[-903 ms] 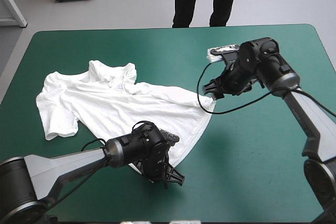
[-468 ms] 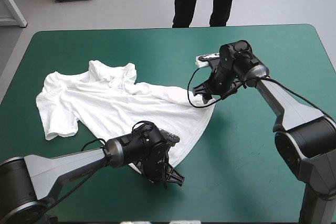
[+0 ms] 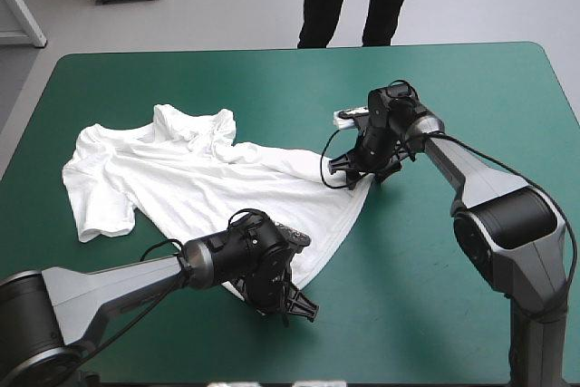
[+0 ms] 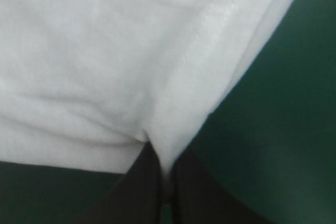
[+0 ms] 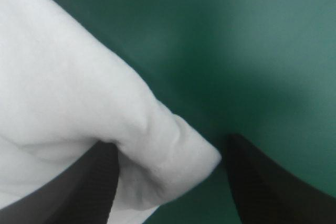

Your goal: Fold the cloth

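- High view: the white T-shirt (image 3: 204, 188) lies spread but rumpled across the left half of the teal-green counter (image 3: 453, 314), collar toward the left, hem toward the right at about 4 o'clock from the collar.
- High view: the left gripper (image 3: 288, 301) sits at the shirt's 5 o'clock end, on the near end of the hem. The right gripper (image 3: 352, 172) is low at the shirt's 3 o'clock corner, touching the cloth's edge.
- Left wrist view: the left gripper (image 4: 160, 156) has its black fingers pressed almost together, pinching a ridge of the hem. The T-shirt (image 4: 105, 51) fills the field ahead, from the gripper's 9 o'clock round to 1 o'clock, with bare counter (image 4: 278, 129) at 2 to 3 o'clock.
- Right wrist view: the right gripper (image 5: 172, 148) stands with its fingers wide apart. A rounded corner of the T-shirt (image 5: 68, 103) pokes in between them, close against one finger (image 5: 97, 182) and clear of the other; whether it touches that finger cannot be told. Bare counter (image 5: 252, 51) lies ahead, from 12 to 3 o'clock.
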`<state>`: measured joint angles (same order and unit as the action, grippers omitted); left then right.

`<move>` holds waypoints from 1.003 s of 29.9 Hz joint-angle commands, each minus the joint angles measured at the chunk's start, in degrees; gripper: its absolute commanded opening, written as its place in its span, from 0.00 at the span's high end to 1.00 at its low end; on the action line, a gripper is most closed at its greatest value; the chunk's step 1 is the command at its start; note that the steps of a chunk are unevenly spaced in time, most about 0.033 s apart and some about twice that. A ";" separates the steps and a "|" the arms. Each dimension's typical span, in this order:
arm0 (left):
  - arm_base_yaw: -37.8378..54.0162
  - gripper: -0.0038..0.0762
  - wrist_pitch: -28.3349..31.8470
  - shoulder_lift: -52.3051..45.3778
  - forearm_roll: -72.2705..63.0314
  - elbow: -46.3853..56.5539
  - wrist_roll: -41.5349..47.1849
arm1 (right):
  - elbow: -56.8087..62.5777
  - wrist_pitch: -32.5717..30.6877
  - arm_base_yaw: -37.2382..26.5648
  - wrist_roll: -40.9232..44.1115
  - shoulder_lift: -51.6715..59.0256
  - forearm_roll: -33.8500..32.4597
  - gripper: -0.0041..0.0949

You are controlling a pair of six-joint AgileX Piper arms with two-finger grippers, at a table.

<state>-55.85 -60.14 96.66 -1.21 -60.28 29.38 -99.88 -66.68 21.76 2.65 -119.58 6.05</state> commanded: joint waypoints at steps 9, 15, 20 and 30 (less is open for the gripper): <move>-0.01 0.96 5.63 2.25 -0.06 1.07 -0.51 | -1.01 -1.57 0.17 -0.36 -0.35 0.07 0.97; 0.11 0.96 -1.65 -2.04 13.19 -0.99 2.66 | -1.01 -3.76 0.05 -0.36 4.66 0.07 0.98; 0.11 0.96 -9.07 -7.37 23.08 -6.90 2.78 | -1.01 -4.68 0.05 -0.46 13.87 0.42 0.98; 3.02 0.96 -13.61 -14.89 33.64 -26.76 -3.51 | -1.10 -4.79 0.05 -1.56 34.10 1.87 0.98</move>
<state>-54.14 -69.89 85.49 29.68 -81.18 28.45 -99.43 -71.02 21.81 1.69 -92.47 7.98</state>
